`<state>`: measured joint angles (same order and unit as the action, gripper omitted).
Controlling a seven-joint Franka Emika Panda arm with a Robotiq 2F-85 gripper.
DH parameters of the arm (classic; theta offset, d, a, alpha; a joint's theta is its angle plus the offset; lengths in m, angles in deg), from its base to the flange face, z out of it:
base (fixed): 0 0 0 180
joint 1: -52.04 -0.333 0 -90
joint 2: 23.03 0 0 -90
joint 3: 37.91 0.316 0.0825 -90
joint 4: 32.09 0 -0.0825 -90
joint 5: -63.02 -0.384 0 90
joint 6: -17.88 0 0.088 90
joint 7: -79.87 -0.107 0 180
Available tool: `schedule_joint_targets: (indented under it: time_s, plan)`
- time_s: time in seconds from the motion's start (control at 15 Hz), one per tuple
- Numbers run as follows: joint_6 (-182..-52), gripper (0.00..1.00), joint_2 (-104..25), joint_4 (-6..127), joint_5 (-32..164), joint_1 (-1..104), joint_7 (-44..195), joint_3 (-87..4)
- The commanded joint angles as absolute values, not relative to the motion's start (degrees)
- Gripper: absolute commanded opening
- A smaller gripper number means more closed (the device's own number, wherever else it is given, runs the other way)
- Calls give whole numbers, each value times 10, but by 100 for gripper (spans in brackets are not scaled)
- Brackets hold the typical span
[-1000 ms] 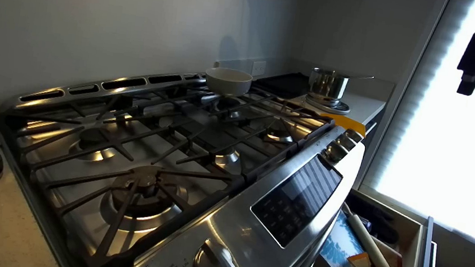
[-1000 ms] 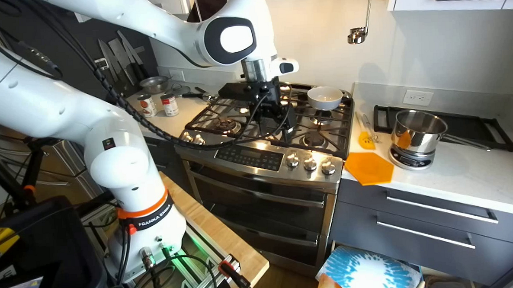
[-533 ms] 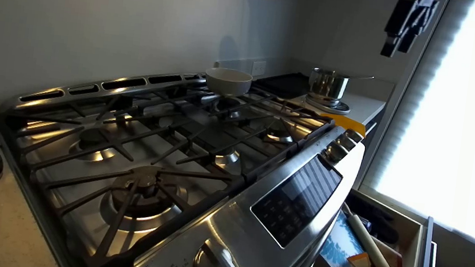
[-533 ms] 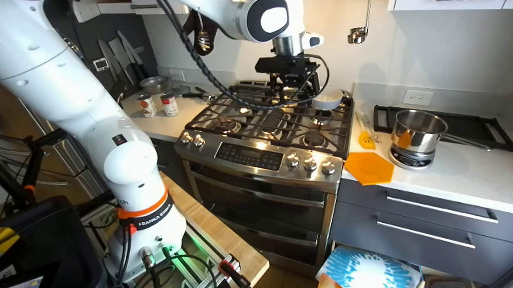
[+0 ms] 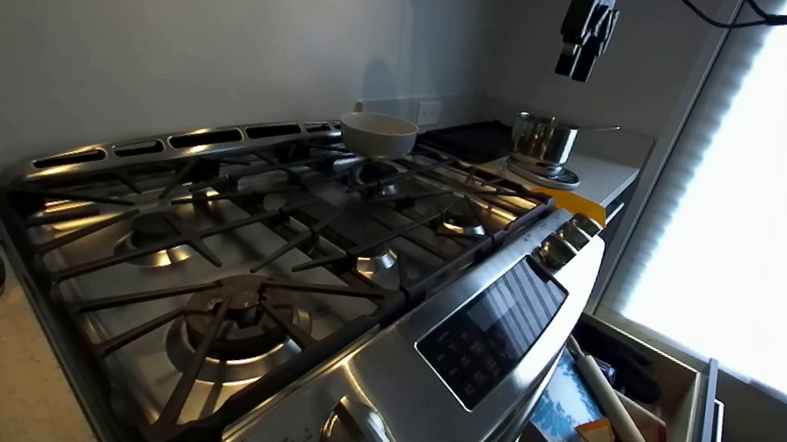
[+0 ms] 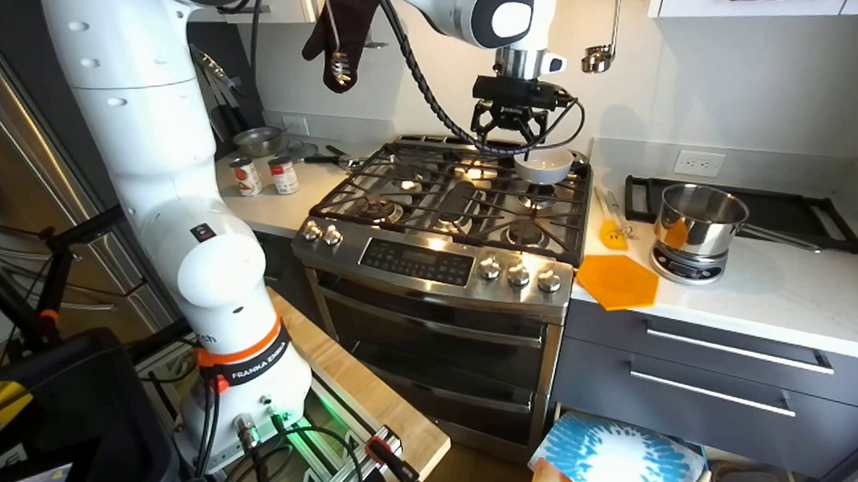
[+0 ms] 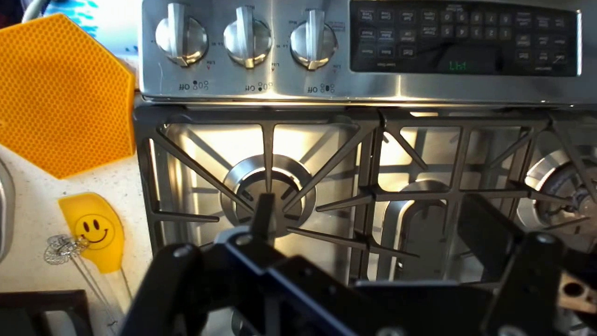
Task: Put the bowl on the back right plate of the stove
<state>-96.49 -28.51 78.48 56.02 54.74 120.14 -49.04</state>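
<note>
The cream-white bowl (image 5: 377,138) sits upright on the back right grate of the stove (image 5: 414,419); it also shows in an exterior view (image 6: 544,168). The back right plate, a dark burner (image 6: 539,193), lies under it and is partly covered. My gripper (image 6: 503,149) is open and empty, high above the stove. In that view one finger overlaps the bowl's left rim. In an exterior view the gripper (image 5: 573,69) hangs well apart from the bowl. In the wrist view the fingers (image 7: 368,207) are wide apart over grates, and the bowl is out of view.
A steel pot (image 6: 699,218) stands on a scale on the right counter, near an orange mat (image 6: 617,281) and a black tray (image 6: 797,214). Two cans (image 6: 263,176) stand left of the stove. A drawer (image 5: 632,415) is open. A ladle (image 6: 598,60) hangs at the wall.
My gripper has risen and moved right and back over the stove, nearer to the bowl. It hung lower over the stove's front a second ago. The bowl has not moved.
</note>
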Motion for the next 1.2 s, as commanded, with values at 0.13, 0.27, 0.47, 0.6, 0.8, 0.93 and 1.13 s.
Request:
schedule_joint_targets:
  time_s: [0.13, 0.27, 0.47, 0.6, 0.8, 0.93, 1.13]
  plan:
    - [-962, 100, -294, 775, 562, 570, 1201, -468]
    - [-961, 100, -294, 773, 562, 571, 1202, -468]
    - [-1002, 100, -356, 729, 586, 569, 1220, -458]
    - [-1017, 100, -427, 666, 594, 574, 1248, -443]
    - [-1020, 100, -515, 571, 626, 580, 1278, -418]
    - [-1017, 100, -571, 506, 629, 583, 1302, -395]
    - [-997, 100, -645, 408, 633, 580, 1356, -357]
